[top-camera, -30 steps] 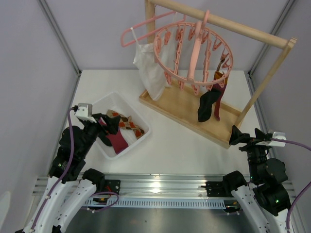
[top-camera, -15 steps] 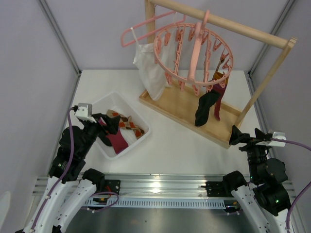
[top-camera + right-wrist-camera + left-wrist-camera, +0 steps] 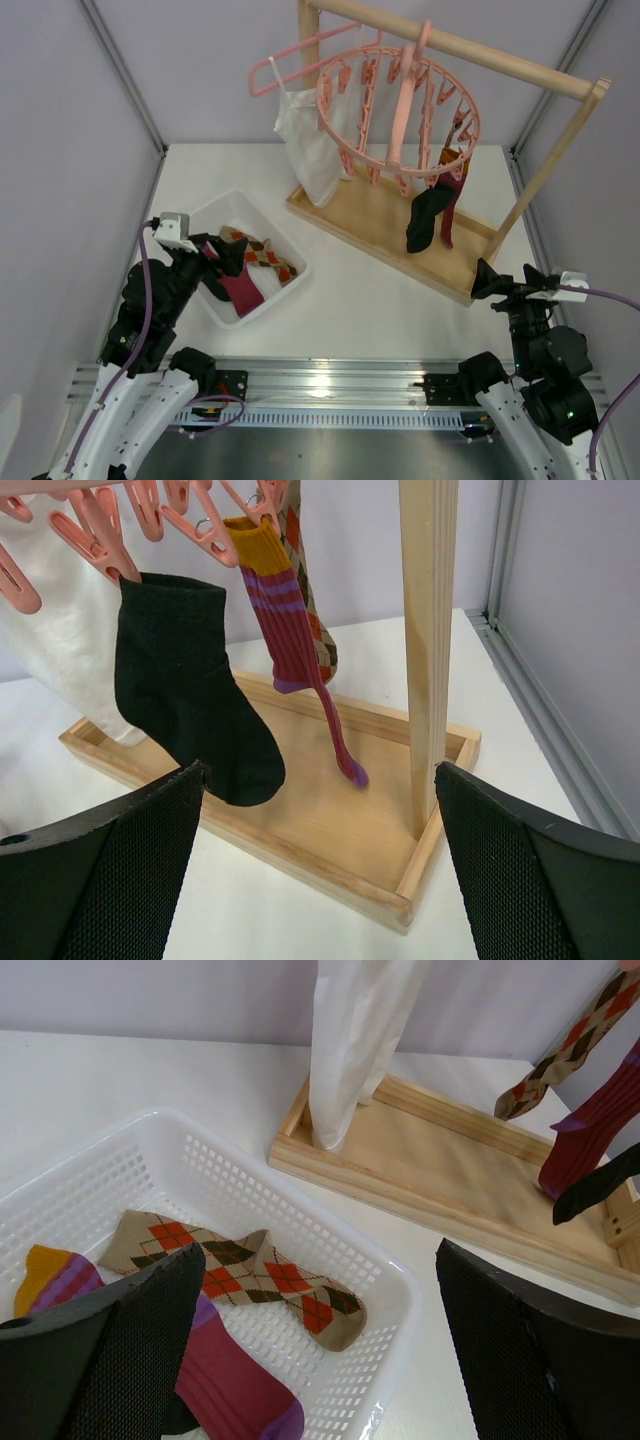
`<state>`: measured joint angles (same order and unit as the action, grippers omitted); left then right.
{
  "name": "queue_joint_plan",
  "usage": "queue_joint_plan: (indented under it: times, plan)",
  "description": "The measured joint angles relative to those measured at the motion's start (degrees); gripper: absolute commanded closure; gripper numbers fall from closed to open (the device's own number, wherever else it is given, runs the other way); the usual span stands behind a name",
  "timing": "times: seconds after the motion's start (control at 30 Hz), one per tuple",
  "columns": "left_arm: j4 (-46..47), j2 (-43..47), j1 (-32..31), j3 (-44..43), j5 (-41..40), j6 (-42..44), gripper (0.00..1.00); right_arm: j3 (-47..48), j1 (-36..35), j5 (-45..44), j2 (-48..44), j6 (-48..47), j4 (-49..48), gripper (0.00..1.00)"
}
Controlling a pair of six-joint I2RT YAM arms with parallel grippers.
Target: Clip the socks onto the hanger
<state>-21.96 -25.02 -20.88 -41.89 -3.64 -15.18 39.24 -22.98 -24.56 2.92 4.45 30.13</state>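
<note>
Left arm [image 3: 150, 300] poised over basket [image 3: 262, 218] — jaws wide.

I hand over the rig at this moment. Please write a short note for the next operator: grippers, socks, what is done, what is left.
Left gripper: open, empty, above the white basket.
Right gripper: open, empty, facing the rack.
Done: black sock, maroon sock and argyle sock hang from clips of the round hanger.
Left: second argyle sock, second maroon sock and second black sock lie in the basket; clip all three.

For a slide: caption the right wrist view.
Black fabric sock and maroon ribbed sock hang from pink plastic clips over the wooden rack base.
</note>
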Motion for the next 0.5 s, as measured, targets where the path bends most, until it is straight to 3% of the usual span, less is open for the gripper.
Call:
queue_joint_plan:
  times: [0.5]
  plan:
    - [0.02, -0.04, 0.09, 0.0, 0.85, -0.04, 0.01, -0.02, 0.02, 0.02, 0.0, -0.04, 0.0, 0.0]
